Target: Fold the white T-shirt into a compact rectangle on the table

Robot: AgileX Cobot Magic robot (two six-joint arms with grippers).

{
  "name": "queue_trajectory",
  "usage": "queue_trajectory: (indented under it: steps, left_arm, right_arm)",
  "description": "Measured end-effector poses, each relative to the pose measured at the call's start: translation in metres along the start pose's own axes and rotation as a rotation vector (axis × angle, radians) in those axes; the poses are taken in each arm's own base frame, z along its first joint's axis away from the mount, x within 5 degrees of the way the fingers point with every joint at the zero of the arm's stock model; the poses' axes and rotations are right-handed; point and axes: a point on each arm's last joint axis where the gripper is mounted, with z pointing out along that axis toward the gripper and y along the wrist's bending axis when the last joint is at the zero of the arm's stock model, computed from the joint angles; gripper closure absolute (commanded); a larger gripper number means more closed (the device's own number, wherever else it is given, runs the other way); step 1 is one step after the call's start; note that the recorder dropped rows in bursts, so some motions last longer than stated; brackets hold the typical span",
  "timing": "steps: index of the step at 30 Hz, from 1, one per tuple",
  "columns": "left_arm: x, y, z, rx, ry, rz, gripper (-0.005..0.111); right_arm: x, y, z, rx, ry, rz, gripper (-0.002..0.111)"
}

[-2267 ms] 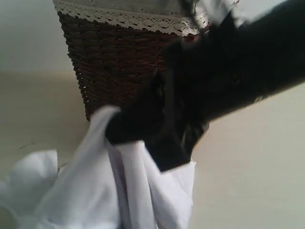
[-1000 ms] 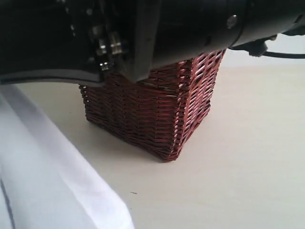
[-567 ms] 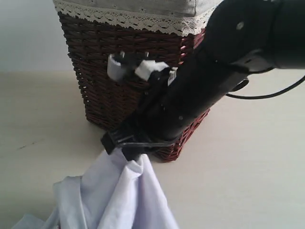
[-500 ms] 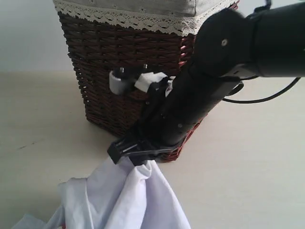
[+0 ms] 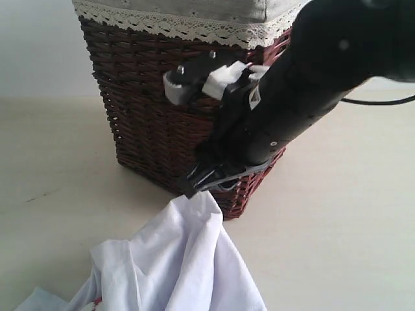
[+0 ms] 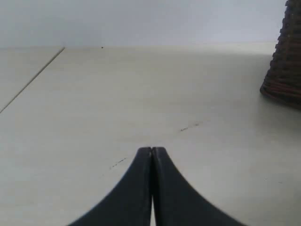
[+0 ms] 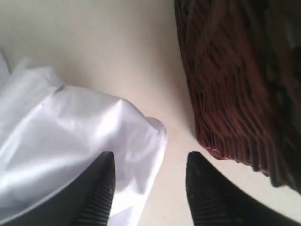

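T-shirt (image 5: pixel 175 265) heaped on table (image 5: pixel 337 227), lower centre, just beside wicker basket (image 5: pixel 149 97) — lined, contents unseen. Right gripper (image 7: pixel 149 161) pinched cloth earlier, now spread — shirt dropped. Left gripper (image 6: pixel 152 151) pressed together.

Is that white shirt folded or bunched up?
Bunched up: the shirt lies in a loose, creased heap on the table by the basket.

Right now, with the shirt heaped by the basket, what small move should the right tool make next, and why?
Probably lift the right tool straight up and clear: its jaws stand apart over the white T-shirt, which lies crumpled on the table beside the wicker basket and needs a grip at an edge to spread.
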Motion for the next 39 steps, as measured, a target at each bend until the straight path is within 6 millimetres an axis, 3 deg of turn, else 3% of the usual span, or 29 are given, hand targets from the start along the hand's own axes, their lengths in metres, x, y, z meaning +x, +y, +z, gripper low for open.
queue_trajectory:
  steps: [1, 4, 6, 10, 12, 16, 22, 27, 30, 32, 39]
  left_arm:
    - [0.000, 0.000, 0.000, 0.000, 0.000, 0.000, 0.107]
    - [0.000, 0.000, 0.000, 0.000, 0.000, 0.000, 0.107]
    - [0.000, 0.000, 0.000, 0.000, 0.000, 0.000, 0.107]
    - [0.000, 0.000, 0.000, 0.000, 0.000, 0.000, 0.107]
    - [0.000, 0.000, 0.000, 0.000, 0.000, 0.000, 0.107]
    - [0.000, 0.000, 0.000, 0.000, 0.000, 0.000, 0.107]
    - [0.000, 0.000, 0.000, 0.000, 0.000, 0.000, 0.107]
    - [0.000, 0.000, 0.000, 0.000, 0.000, 0.000, 0.107]
    - [0.000, 0.000, 0.000, 0.000, 0.000, 0.000, 0.107]
    - [0.000, 0.000, 0.000, 0.000, 0.000, 0.000, 0.107]
    - [0.000, 0.000, 0.000, -0.001, 0.000, 0.002, 0.107]
  right_arm:
    - [-0.002, 0.004, -0.018, -0.027, -0.055, 0.016, 0.069]
    - [-0.003, 0.009, -0.041, -0.055, -0.124, -0.009, 0.108]
    - [0.002, 0.007, -0.037, -0.030, -0.104, -0.034, 0.108]
    - [0.020, -0.017, -0.005, 0.165, -0.123, -0.047, 0.108]
    - [0.016, -0.036, 0.006, 0.252, -0.179, 0.004, 0.108]
    - [0.002, -0.053, 0.023, 0.275, -0.258, 0.067, 0.108]
    - [-0.035, -0.100, 0.043, 0.315, -0.342, 0.231, 0.108]
    - [-0.040, -0.130, 0.042, 0.367, -0.341, 0.309, 0.108]
    - [-0.041, -0.160, 0.030, 0.451, -0.333, 0.414, 0.108]
    - [-0.039, -0.170, 0.027, 0.486, -0.322, 0.480, 0.108]
    - [-0.044, -0.161, 0.032, 0.465, -0.323, 0.454, 0.108]
